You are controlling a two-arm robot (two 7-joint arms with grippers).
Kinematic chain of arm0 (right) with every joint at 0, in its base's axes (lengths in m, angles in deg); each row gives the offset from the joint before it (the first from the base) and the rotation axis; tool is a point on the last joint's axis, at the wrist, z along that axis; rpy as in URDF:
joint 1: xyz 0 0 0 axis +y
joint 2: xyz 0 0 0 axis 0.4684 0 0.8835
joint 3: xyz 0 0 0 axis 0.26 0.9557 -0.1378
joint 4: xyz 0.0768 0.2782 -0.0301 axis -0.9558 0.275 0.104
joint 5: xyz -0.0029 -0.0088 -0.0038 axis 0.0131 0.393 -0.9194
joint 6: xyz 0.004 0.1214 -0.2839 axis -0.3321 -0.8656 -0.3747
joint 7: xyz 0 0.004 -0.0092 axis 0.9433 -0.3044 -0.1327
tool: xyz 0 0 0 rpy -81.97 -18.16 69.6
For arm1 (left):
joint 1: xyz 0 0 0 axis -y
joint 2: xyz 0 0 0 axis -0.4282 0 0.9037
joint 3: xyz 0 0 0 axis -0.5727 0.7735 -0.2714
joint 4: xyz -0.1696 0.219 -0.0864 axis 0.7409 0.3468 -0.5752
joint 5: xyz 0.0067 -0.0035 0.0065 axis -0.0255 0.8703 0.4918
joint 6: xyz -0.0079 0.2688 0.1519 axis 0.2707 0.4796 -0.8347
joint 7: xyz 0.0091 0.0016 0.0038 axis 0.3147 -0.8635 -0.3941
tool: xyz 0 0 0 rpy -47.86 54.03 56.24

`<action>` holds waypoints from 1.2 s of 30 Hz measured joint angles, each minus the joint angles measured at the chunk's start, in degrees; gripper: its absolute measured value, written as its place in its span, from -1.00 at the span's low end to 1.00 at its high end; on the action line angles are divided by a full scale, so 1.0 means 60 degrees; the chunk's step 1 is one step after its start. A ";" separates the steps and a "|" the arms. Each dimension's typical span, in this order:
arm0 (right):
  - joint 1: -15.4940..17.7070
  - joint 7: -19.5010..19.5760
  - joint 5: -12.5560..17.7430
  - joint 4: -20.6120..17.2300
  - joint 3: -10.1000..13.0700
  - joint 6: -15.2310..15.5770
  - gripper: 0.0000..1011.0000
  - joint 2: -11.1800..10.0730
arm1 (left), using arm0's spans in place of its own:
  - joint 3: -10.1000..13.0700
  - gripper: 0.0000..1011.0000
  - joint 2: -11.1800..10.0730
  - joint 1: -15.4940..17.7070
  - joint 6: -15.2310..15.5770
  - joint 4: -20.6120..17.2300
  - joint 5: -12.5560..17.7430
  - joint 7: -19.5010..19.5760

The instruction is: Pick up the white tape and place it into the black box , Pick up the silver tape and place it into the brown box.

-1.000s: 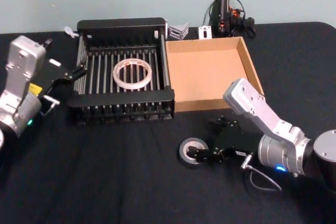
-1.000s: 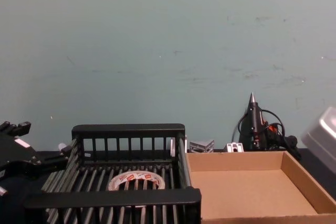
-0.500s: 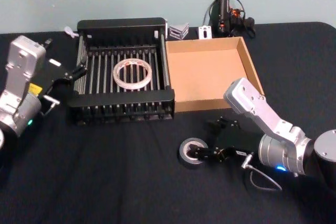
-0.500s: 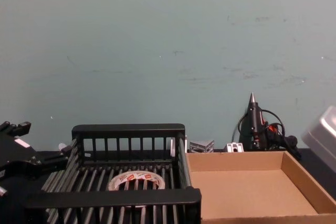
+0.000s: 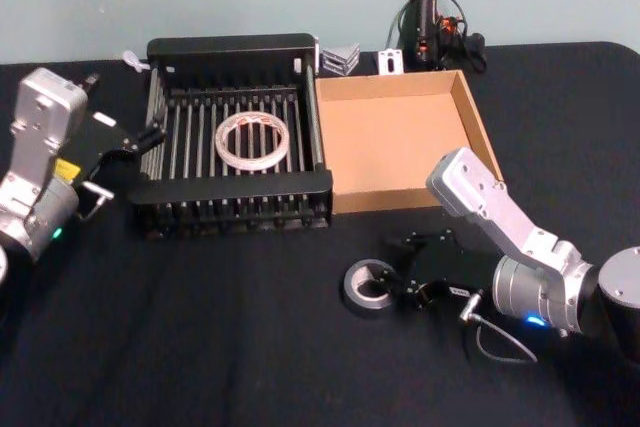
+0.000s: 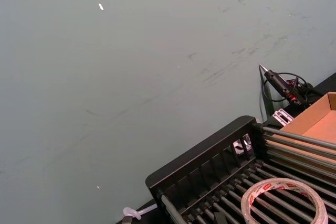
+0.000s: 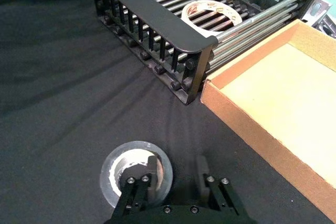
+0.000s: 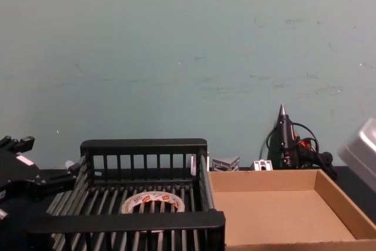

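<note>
The silver tape [image 5: 354, 296] lies flat on the black cloth in front of the brown box [image 5: 395, 137]. My right gripper [image 5: 392, 285] is low at the roll's right side. In the right wrist view one of the gripper's [image 7: 177, 174] fingers [image 7: 152, 174] stands inside the silver tape's [image 7: 113, 174] core. The other stands outside the roll wall with a gap to it, so the gripper is open. The white tape [image 5: 222, 142] lies flat on the barred floor of the black box [image 5: 235, 187]. My left gripper [image 5: 122, 112] hangs open by that crate's left wall.
A glue gun [image 5: 428, 17] with its cable stands at the back edge behind the brown box. Small metal pieces [image 5: 345, 57] and a white tag [image 5: 390, 62] lie beside it. The crate and the cardboard tray stand wall to wall.
The right gripper's fingers have drawn closer together around the silver roll's wall. The left arm and the white tape have not moved.
</note>
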 joint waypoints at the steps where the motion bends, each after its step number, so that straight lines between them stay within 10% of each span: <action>1: 0.0000 0.0000 0.0002 0.0000 0.0000 0.0000 -0.14 0.0000 | 0.0000 0.98 0.0000 0.0000 0.0000 0.0000 0.0001 0.0000; 11: 0.0000 0.0000 0.0006 0.0000 0.0000 -0.0001 -0.74 0.0000 | 0.0000 0.98 0.0000 0.0000 0.0000 0.0000 0.0000 0.0000; 36: 0.0185 -0.0186 0.0484 -0.0429 0.0319 -0.0430 -0.77 -0.0181 | 0.0000 0.98 0.0000 0.0000 0.0000 0.0000 0.0001 0.0000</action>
